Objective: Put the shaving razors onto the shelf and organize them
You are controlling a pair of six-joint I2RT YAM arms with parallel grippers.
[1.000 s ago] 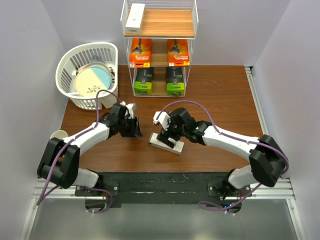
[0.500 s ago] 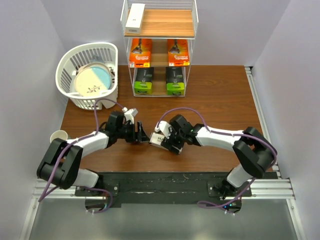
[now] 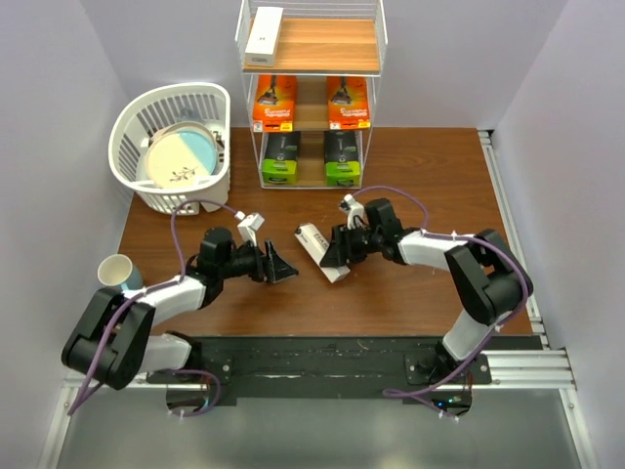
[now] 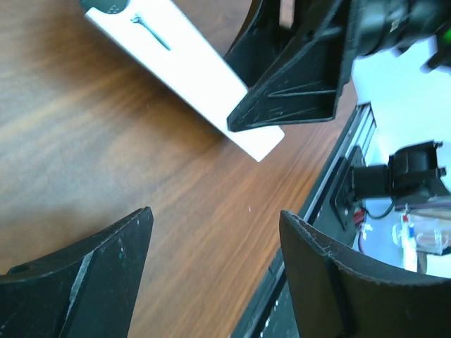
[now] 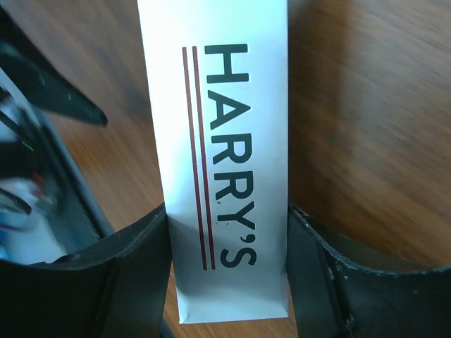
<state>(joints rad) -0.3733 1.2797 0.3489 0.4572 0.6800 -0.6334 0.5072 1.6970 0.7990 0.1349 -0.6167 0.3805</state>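
The right end effector [image 3: 335, 254] is clamped on the long white HARRY'S box [image 3: 309, 238], which sits at the middle of the bench [image 3: 439, 186], well short of the shelf [image 3: 311, 68]. In the right wrist view its two black fingers [image 5: 134, 260] press against the long sides of the box near one end, with the lettering running away from the camera. Whether the box rests on the wood or is raised slightly cannot be told. The left end effector [image 3: 281, 267] lies just beside the box with its fingers [image 4: 106, 267] spread wide and nothing between them. On the shelf, the other slim white box [image 3: 264, 31] lies at the left of the top board, two orange boxes [image 3: 274, 101] stand on the middle tier, and two black-and-lime packs [image 3: 280, 156] stand on the bottom tier.
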